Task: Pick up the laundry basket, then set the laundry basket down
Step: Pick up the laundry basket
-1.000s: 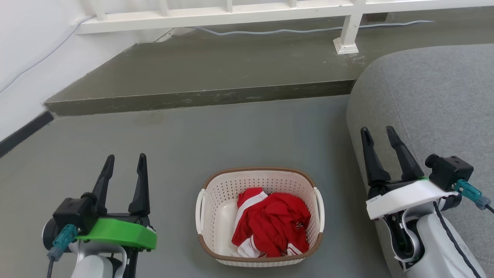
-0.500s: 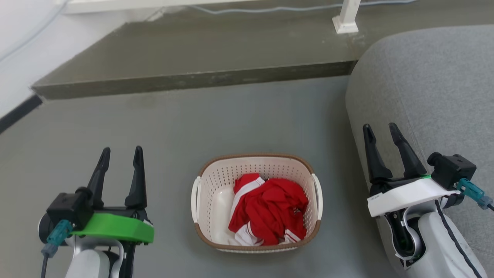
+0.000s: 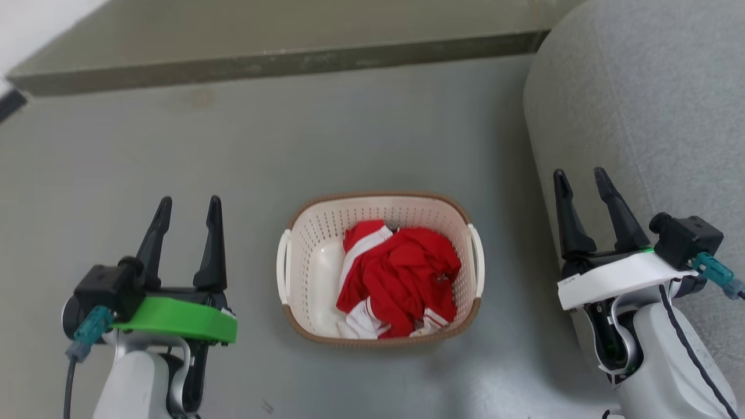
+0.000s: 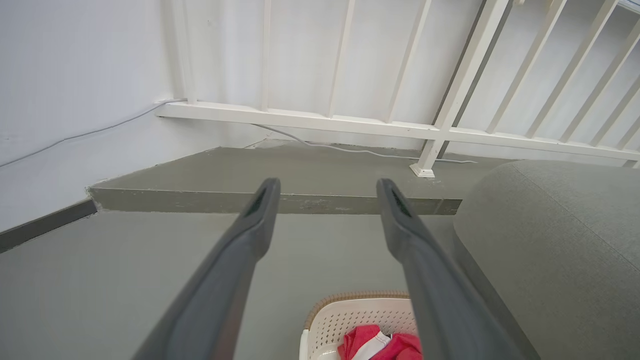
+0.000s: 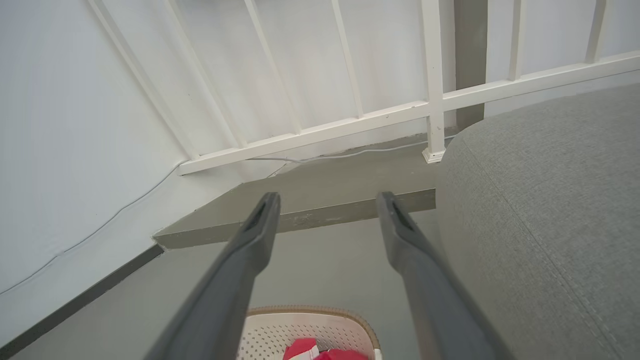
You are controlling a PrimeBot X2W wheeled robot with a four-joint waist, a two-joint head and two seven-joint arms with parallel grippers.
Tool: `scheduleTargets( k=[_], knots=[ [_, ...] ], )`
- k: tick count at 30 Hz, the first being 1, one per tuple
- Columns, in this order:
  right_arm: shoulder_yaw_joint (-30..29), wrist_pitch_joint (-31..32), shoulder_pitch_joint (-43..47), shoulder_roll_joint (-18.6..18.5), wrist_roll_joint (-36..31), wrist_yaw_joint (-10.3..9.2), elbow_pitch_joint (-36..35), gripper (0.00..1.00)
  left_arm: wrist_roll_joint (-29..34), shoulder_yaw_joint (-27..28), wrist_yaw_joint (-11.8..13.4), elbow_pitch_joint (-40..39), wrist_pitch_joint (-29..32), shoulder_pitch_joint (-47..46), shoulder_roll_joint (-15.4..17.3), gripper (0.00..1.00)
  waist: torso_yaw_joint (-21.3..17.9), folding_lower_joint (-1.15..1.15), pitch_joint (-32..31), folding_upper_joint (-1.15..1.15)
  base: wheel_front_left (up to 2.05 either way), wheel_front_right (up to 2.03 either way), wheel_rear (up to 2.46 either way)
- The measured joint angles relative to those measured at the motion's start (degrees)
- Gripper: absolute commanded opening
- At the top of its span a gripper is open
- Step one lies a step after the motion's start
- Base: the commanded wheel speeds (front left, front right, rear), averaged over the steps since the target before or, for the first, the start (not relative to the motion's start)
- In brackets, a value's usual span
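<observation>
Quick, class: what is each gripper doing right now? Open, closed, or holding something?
Left gripper: open, fingers apart, holding nothing, clear of the laundry basket.
Right gripper: open, fingers apart, holding nothing.

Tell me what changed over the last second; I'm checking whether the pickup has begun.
The head camera tipped downward, so the whole view shifted; that is no move of things. Nothing was grasped. The laundry basket still sits on the floor with the red clothes inside, and the left gripper and right gripper stay open, either side of it, not touching it.
</observation>
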Motion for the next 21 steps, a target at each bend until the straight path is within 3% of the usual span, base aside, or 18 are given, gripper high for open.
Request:
scheduleTargets(
  k=[21],
  knots=[
    [-0.43, 0.00, -7.97, 0.53, -0.05, 0.52, 11.32, 1.00, -0.36, -1.00, -0.57, 10.18, 0.00, -9.38, -0.27, 1.00, -0.06, 0.00, 11.46, 0.00, 0.00, 0.00, 0.00]
  ],
)
